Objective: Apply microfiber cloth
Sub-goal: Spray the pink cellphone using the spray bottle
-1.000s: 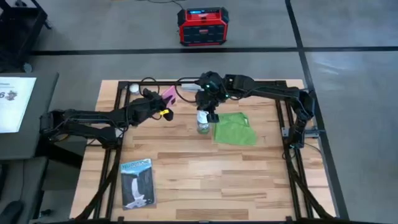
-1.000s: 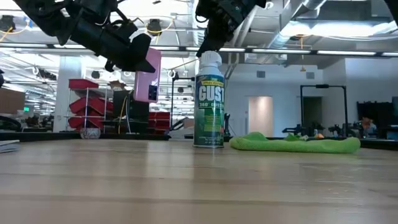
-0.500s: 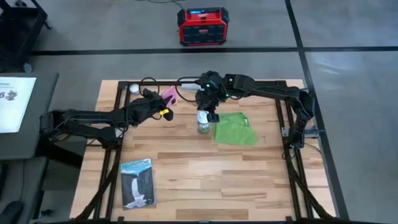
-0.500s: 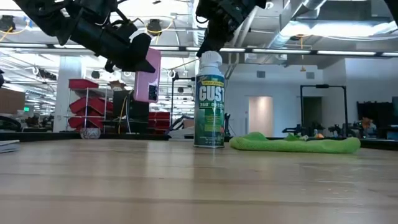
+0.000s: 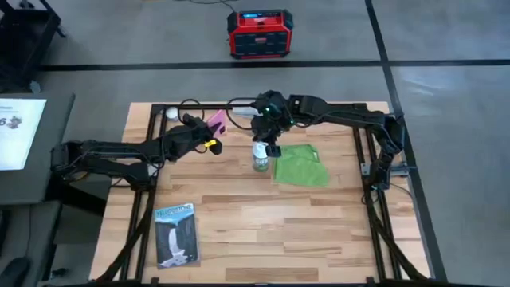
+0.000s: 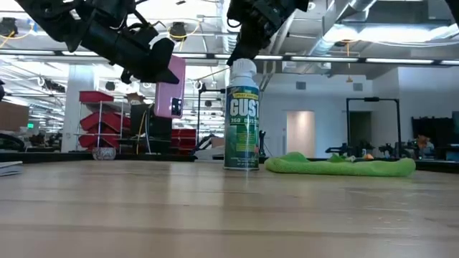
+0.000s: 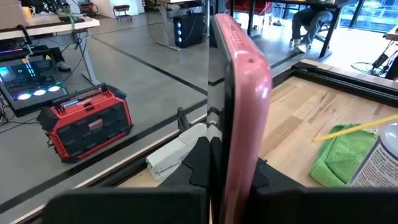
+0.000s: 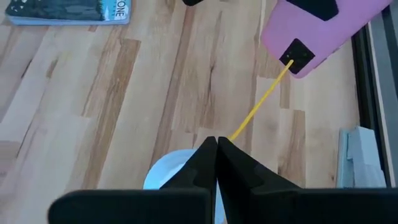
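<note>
Two dark, black-cabled jointed arms

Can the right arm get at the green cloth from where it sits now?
Probably yes. The right gripper sits shut over the spray can, and the microfiber cloth lies flat right beside the can with nothing on it.

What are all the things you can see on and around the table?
Cloth: one, bright green, lying flat on the table right of the can.
Spray can: one, green and white, standing upright mid-table.
Phone: one, pink, held up in the air.
Booklet: one, blue-grey, near the table's front left corner.
Box: one, red and black, on the floor beyond the table.
Left gripper: shut on the phone.
Right gripper: shut, just above the can's top.
</note>
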Available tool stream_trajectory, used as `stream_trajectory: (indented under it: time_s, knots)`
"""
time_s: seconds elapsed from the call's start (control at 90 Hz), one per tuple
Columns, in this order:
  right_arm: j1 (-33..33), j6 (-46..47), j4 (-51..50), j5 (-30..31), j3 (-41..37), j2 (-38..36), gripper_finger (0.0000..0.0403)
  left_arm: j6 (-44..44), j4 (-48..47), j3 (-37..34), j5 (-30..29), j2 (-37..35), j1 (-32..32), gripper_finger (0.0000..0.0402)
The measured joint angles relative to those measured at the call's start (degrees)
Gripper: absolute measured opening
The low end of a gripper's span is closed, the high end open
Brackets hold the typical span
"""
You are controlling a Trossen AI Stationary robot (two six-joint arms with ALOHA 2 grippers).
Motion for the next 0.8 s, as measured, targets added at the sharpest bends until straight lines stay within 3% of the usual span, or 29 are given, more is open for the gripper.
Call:
stream_trajectory:
  time_s: [0.8]
  knots:
    - [-0.33,0.48,-2.29,-0.59,0.04,-0.07,0.0000,-0.05,0.02,0.00,1.03,0.00,0.00,0.0002]
